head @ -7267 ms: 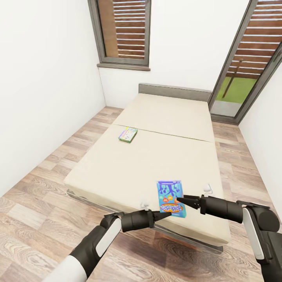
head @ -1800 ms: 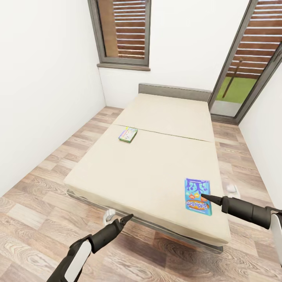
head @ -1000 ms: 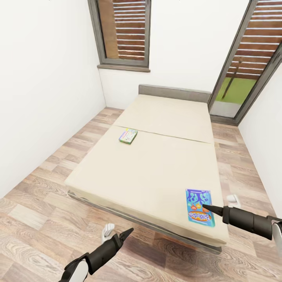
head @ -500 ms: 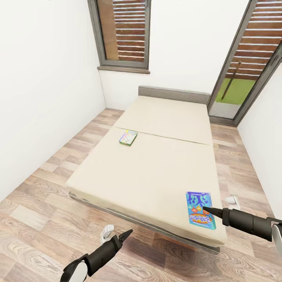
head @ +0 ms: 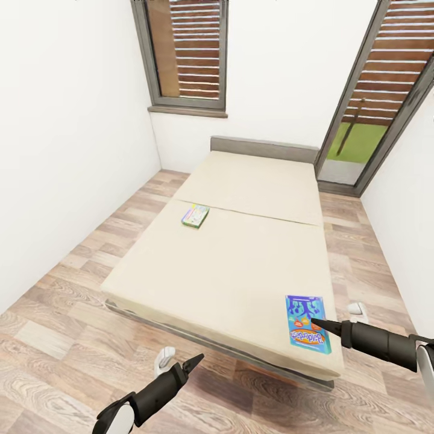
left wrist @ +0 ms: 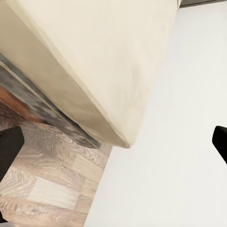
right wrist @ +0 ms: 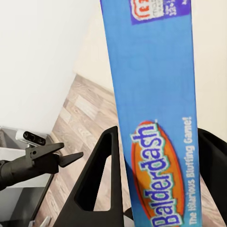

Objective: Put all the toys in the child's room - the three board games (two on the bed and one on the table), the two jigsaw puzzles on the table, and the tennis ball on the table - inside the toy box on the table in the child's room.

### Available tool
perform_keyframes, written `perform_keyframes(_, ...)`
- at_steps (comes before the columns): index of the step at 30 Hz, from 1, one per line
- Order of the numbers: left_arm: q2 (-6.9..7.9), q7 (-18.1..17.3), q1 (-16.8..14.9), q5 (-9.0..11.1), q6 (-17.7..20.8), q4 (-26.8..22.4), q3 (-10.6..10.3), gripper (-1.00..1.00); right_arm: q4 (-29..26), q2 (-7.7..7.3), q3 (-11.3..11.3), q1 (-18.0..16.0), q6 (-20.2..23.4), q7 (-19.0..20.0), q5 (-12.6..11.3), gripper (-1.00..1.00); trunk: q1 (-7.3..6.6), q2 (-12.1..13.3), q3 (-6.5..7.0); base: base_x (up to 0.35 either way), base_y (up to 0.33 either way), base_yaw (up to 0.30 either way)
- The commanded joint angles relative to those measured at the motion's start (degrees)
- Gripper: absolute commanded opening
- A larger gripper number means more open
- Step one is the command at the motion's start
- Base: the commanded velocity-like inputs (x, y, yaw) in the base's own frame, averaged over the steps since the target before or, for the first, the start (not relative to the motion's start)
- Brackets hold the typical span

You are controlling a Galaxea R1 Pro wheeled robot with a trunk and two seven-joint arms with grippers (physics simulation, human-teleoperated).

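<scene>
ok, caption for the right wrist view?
Right tool holding the blue Balderdash game box above the bed, left arm over the wood floor beyond.

The head view is looking down from high over the whole bed (head: pixel 241 241). The left wrist view is sitting low and close, facing the bed's (left wrist: pixel 94 61) corner. The right wrist view is hovering right over the blue box (right wrist: pixel 153 109), which the head view (head: pixel 307 322) is also showing.

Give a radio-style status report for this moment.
Right gripper holding blue Balderdash box above the bed corner. Left gripper open, empty. Second game box untouched.
</scene>
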Motion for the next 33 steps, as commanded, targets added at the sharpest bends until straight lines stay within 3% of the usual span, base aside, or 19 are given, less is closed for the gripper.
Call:
perform_keyframes(1,-0.02,0.06,0.01,0.49,0.49,-0.02,0.05,1.0,0.0,-0.01,-0.02,-0.03,0.47,-0.1,-0.24,-1.0,-0.22,0.39,0.22,0.0,0.0,-0.003)
perform_keyframes(33,-0.05,0.15,0.12,0.39,0.49,-0.02,0.04,1.0,-0.02,-0.38,-0.11,0.07,0.47,-0.1,-0.17,-1.0,-7.25,13.22,8.77,0.0,0.0,0.0)
